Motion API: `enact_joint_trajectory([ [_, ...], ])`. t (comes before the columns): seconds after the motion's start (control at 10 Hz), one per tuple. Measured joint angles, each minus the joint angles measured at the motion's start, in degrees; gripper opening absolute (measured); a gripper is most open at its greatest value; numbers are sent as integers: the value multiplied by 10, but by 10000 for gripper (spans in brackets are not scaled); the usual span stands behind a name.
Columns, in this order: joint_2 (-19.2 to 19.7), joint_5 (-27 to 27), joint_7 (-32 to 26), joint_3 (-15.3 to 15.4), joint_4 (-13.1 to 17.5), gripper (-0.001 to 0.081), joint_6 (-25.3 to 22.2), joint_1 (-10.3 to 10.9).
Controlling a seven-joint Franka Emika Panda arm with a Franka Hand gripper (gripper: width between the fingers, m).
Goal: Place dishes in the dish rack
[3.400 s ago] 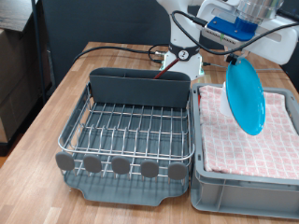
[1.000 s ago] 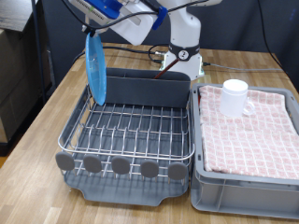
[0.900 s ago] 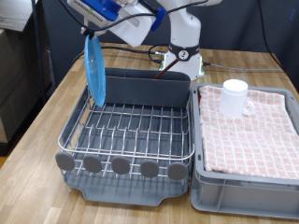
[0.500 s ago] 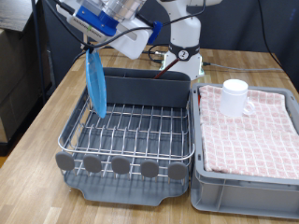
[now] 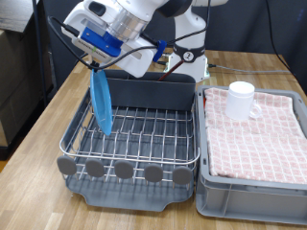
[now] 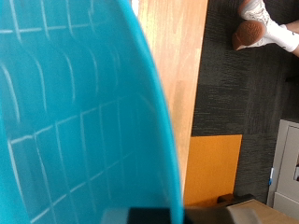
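My gripper is shut on the top edge of the light-blue plate, which hangs on edge over the left side of the silver wire dish rack, its lower rim down among the wires. The plate fills most of the wrist view; the fingers show at its bottom edge. The white mug stands on the pink-checked cloth at the exterior view's right. The wooden spoon's handle sticks up out of the caddy.
The dark grey caddy stands at the rack's back and grey round tabs line its front. The cloth lies on a grey plastic crate. The rack sits on a wooden table. The robot base is behind.
The gripper carried the plate from above the cloth across to the rack's left side and lowered it into the rack. The mug, hidden earlier behind the plate, shows.
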Motion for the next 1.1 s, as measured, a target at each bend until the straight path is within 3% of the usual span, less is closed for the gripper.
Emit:
enact_joint_trajectory([
  [0.4, 26, 0, 26, -2, -6, 18, 28, 0],
  [1.1, 29, 8, 37, 4, -14, 18, 30, 1],
])
